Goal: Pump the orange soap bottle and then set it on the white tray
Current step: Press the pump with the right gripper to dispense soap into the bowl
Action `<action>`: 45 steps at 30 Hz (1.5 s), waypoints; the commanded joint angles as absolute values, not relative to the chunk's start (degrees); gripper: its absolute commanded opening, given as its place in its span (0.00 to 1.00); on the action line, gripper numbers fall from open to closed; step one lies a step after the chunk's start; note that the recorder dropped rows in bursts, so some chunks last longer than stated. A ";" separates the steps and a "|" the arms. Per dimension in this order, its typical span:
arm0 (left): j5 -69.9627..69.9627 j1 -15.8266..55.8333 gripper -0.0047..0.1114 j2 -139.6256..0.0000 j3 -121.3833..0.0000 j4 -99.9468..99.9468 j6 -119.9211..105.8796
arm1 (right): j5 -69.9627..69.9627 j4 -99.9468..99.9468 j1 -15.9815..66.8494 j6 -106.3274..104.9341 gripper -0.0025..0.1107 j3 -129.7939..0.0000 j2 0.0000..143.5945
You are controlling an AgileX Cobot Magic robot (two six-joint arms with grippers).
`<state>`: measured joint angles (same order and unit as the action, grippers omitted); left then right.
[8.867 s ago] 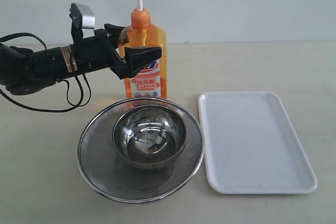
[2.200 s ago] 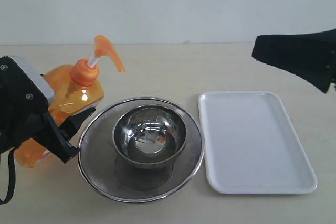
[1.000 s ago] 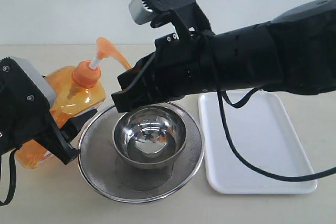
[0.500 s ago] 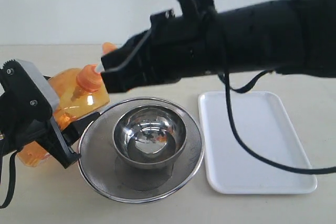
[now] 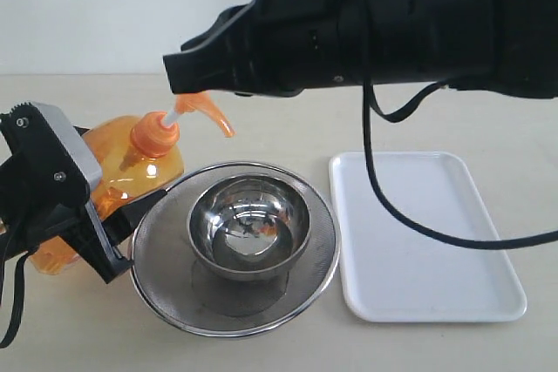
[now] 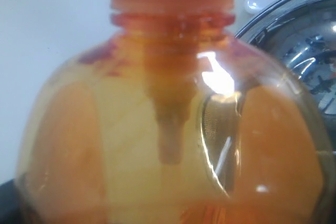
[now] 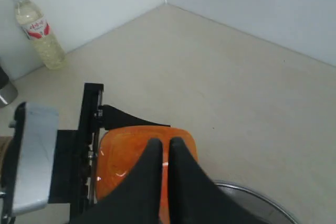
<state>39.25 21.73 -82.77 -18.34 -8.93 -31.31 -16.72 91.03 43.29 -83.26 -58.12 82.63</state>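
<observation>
Exterior view gives the whole layout. The left gripper (image 5: 118, 185) comes in low from the left edge, clamped on the body of the tall translucent orange soap bottle (image 5: 144, 158). The bottle is tilted, with its orange pump head (image 5: 199, 111) leaning away from the left gripper. The pump head points towards the round steel mesh strainer (image 5: 166, 241), which has a shiny steel bowl (image 5: 248, 219) sitting in it.

The right arm reaches across high and roughly level, passing over the strainer. The right gripper (image 5: 179, 76) sits directly above the pump head; touching or just apart, cannot tell. The flat rectangular white tray (image 5: 427, 241) lies on the beige table (image 5: 87, 337), past the strainer from the left gripper and well apart from both grippers.

Left wrist view fills with the bottle's shoulder, ribbed cap and inner dip tube. The strainer rim and a tray corner show just beyond the bottle; only a bit of a black jaw is visible here, at the lower left edge.

Right wrist view alone shows the right gripper's two black fingers (image 7: 152, 166) pressed together, closed on nothing, with the bottle right beneath them. It also shows a clear plastic drink bottle (image 7: 34, 30) with a red label standing far off by the wall, which the exterior view misses.
</observation>
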 commanded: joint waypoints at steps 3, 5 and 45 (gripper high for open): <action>42.15 22.06 0.08 -82.45 -18.54 -9.46 -31.72 | -16.94 91.23 43.12 -83.01 0.02 -58.79 84.63; 42.41 22.06 0.08 -82.45 -18.54 -9.46 -31.46 | -17.49 91.23 43.12 -83.01 0.02 -58.79 84.67; 43.29 22.06 0.08 -82.45 -18.54 -12.94 -27.84 | -21.91 89.97 47.42 -81.04 0.02 -58.67 93.40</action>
<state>36.69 21.11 -82.92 -17.74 -8.61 -30.58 -17.63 92.50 45.66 -80.79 -59.55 90.81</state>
